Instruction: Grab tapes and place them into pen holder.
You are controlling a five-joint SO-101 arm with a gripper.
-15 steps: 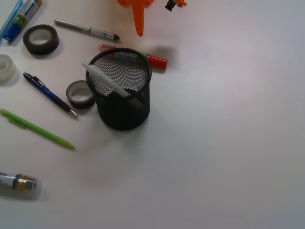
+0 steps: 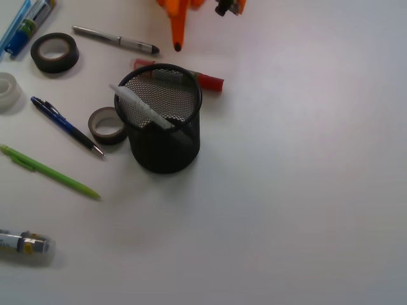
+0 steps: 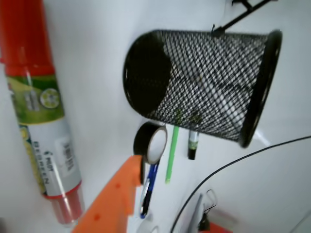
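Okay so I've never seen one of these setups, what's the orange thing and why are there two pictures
The orange thing is the robot arm's gripper; it picks things up with its jaws. One picture looks down on a white table. The other comes from a camera on the arm's wrist, so everything looks tilted and close. On the table stands a black mesh pen holder with a white pen leaning inside. Around it lie three tape rolls: a dark one, a whitish one and a grey-brown one touching the cup, plus several pens and a red marker. Nothing appears to be held right now, though the jaws are only partly visible.
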